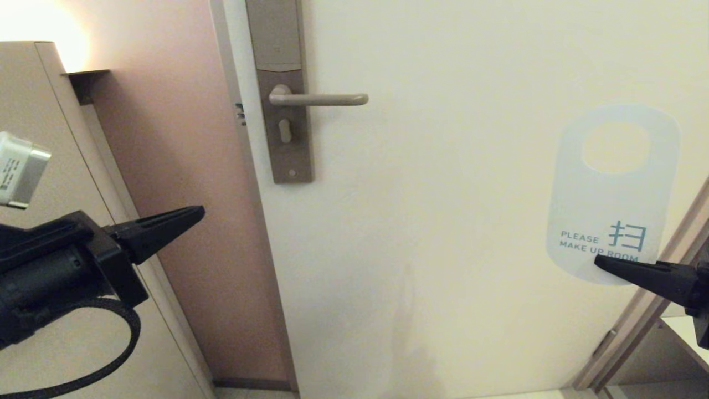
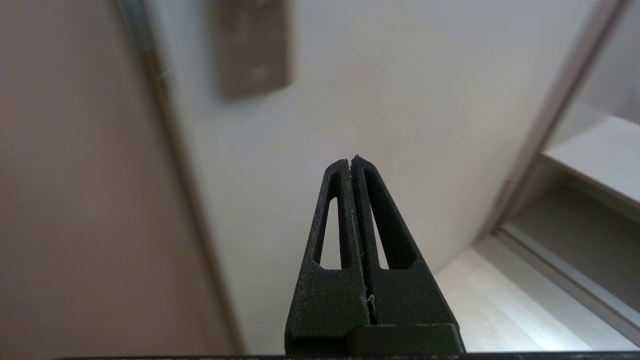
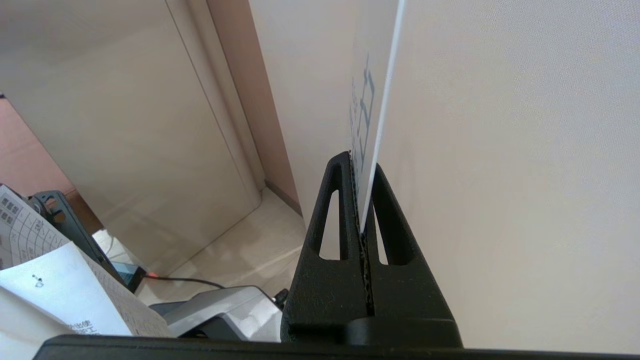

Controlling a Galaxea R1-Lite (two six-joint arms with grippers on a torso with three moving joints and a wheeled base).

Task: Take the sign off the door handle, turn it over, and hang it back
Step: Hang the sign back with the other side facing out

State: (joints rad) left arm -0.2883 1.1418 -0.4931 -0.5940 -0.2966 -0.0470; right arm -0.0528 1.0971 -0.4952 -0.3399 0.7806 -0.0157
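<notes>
Head view: the sign [image 1: 612, 194], white "MAKE UP ROOM" face outward, hangs clear of the door handle [image 1: 321, 100], well to its right, pinched by its lower edge in the right gripper [image 1: 601, 261], apparently readied for rehanging; the left gripper [image 1: 196, 212] moves at left. Left wrist view: its jaws are pressed together, empty. Right wrist view: the jaws clamp the card edge-on, holding it upright.
</notes>
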